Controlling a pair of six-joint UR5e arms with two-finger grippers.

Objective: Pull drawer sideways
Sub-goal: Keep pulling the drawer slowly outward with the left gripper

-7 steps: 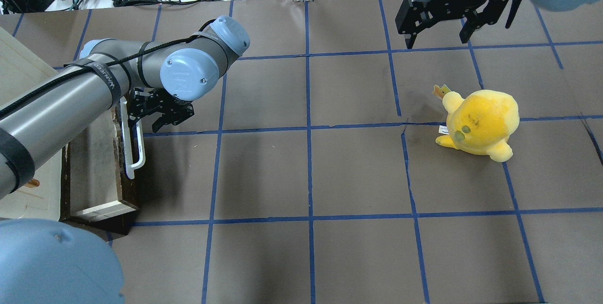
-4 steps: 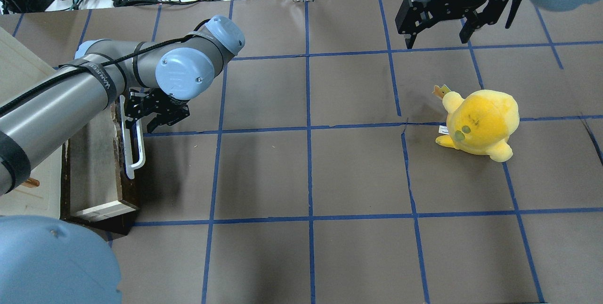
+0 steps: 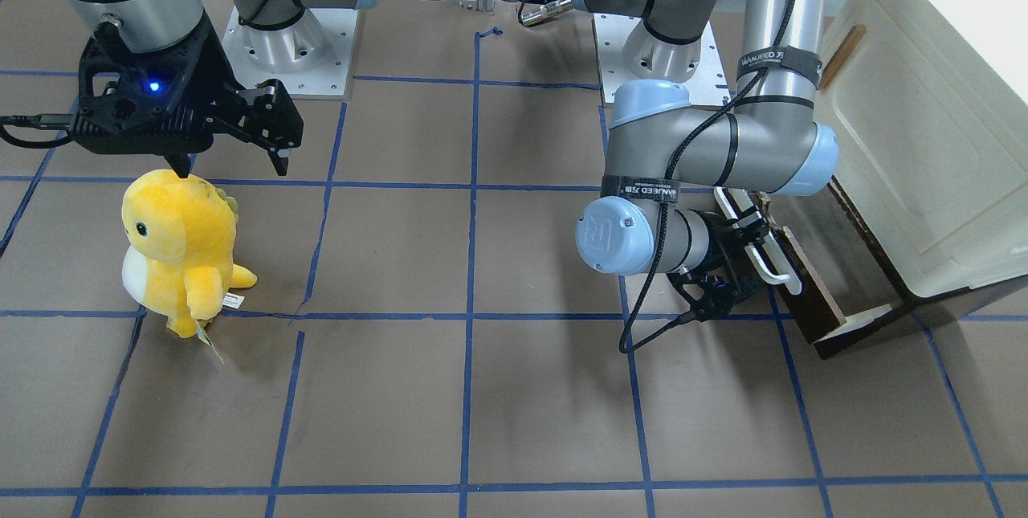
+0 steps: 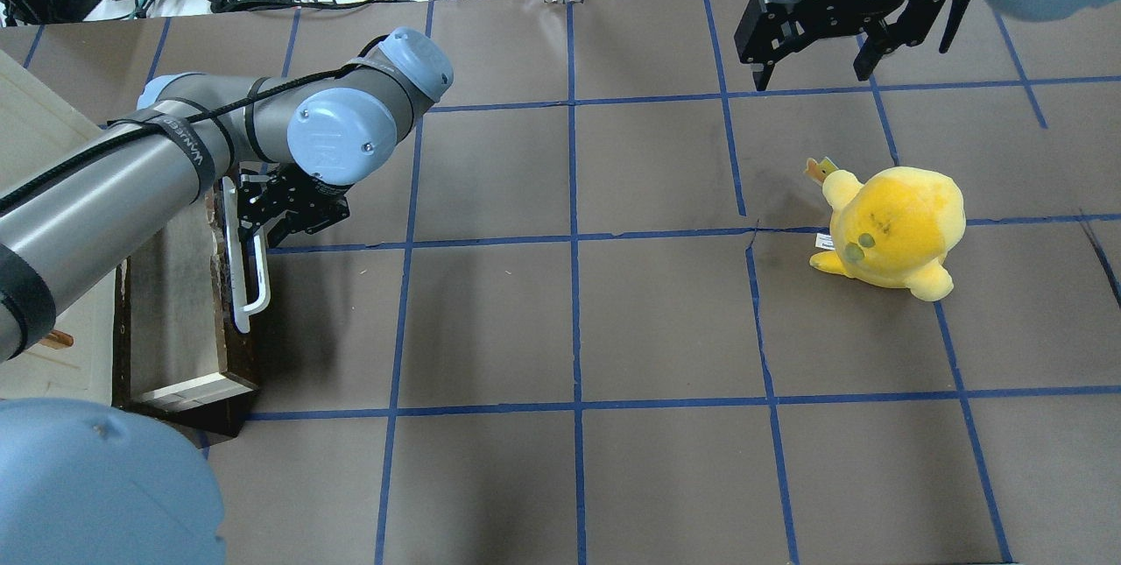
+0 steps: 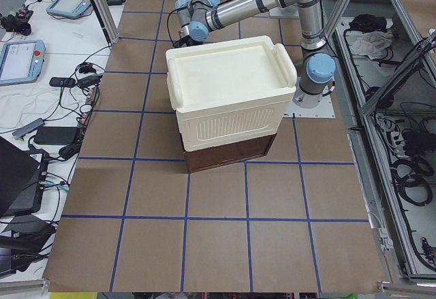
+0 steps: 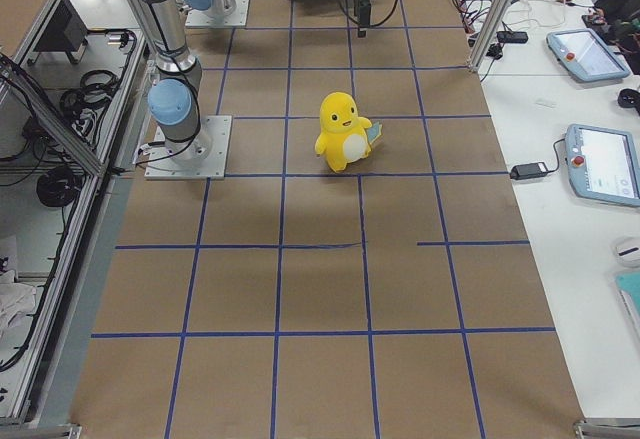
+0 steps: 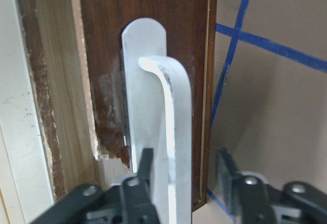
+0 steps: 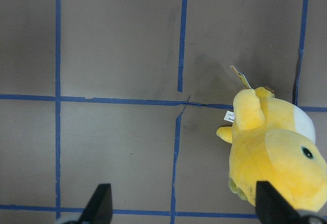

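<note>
Left wrist-mounted view alone shows the left hand (image 7: 185,158) open, a finger either side of the white bar handle (image 7: 176,132), the outer finger clear of it. Overhead exterior view shows the drawer (image 4: 179,311) jutting from the cream cabinet (image 4: 35,127) at the worktop's (image 4: 569,328) left edge, its pale wood interior partly under the arm. The right hand (image 4: 812,74) hangs open near the yellow plush toy (image 4: 893,228), well apart across the worktop.

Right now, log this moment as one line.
left gripper open, straddling long white bar handle | dark brown wooden drawer partly out | right gripper open
</note>
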